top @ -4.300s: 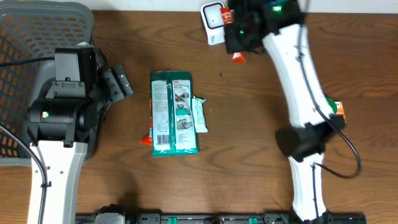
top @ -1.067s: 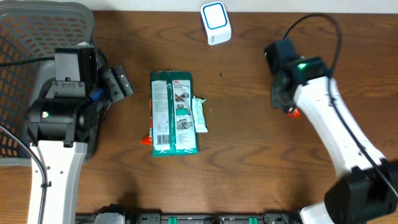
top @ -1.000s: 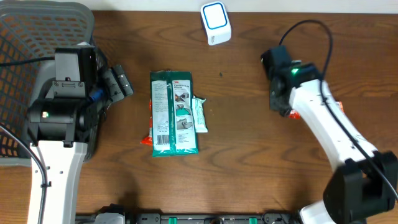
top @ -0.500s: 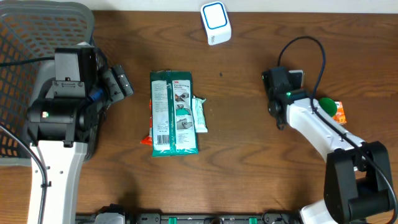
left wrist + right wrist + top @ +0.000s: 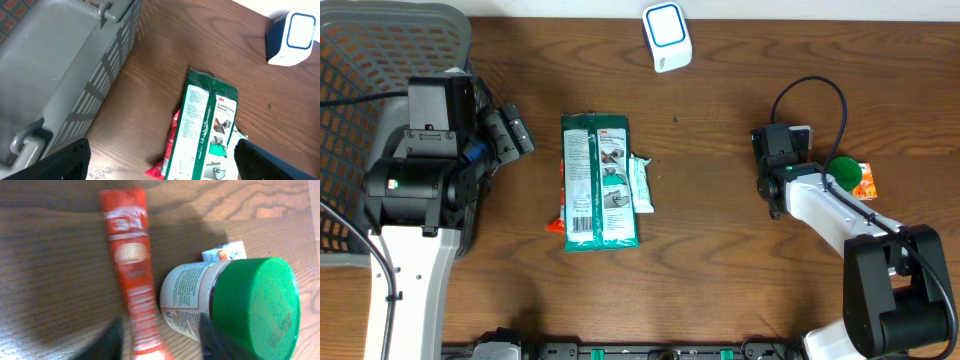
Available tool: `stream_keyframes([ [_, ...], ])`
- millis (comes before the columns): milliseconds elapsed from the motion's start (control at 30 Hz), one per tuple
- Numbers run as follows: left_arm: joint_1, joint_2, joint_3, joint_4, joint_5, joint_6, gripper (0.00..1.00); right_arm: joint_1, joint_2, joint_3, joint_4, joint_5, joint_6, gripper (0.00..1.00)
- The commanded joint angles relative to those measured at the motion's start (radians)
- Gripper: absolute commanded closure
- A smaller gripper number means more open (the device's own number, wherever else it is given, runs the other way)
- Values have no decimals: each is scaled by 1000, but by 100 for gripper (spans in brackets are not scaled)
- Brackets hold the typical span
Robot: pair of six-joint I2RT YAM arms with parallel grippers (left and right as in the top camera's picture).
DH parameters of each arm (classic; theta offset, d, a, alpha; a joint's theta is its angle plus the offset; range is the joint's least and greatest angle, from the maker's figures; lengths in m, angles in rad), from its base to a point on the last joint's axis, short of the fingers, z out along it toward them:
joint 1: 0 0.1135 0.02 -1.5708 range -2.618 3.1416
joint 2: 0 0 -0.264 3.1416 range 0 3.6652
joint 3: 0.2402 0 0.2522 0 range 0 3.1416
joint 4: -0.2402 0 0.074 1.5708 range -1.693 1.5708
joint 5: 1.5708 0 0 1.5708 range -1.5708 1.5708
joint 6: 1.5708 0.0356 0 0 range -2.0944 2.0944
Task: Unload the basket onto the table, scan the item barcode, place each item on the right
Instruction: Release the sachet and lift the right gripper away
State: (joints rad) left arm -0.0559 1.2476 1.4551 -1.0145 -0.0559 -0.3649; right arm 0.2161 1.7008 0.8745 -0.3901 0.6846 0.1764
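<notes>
On the left side of the table stands a grey basket, and my left arm is just beside it. The left gripper is opened wide and has nothing in it. In the middle lies a long green package, with a small pale green packet touching its right side and something red showing under its near left corner. The white and blue scanner stands at the far edge, well apart from everything else.

On the right side there is a jar with a green lid, and to the right of it I see a small white and orange box. The jar stands just beside the red tube, on its right, so there is little room on that side.

The tube lies flat on the wood at the right of the table, near the jar. In the overhead view my right arm covers it. It is long and narrow, red-orange, with white letters and a pale oval picture, but the print is too blurred for me to read.

The right gripper is low over the near end of the tube. Its fingers stand apart, one at each side. The tube end is between them, but they do not press on it.
</notes>
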Motion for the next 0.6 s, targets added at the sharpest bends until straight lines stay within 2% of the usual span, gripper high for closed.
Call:
stream_keyframes([
  [0,3,0,8,-2,-9,13,9,-7,-10,-5,14,6,-7,32],
  [100,3,0,8,-2,-9,13,9,-6,-10,-5,17,5,-11,31],
  [167,3,0,8,-2,-9,13,9,-3,-10,-3,17,-12,-16,34],
  [233,3,0,8,-2,-9,13,9,1,-10,1,18,-73,-48,48],
  [267,3,0,8,-2,-9,13,9,0,-10,2,20,-102,-52,60],
  [367,3,0,8,-2,-9,13,8,-8,-10,2,20,-148,-52,85],
  [467,3,0,8,-2,-9,13,9,-34,-10,2,20,-232,-52,95],
  [567,3,0,8,-2,-9,13,9,-86,-10,2,21,-364,-51,99],
])
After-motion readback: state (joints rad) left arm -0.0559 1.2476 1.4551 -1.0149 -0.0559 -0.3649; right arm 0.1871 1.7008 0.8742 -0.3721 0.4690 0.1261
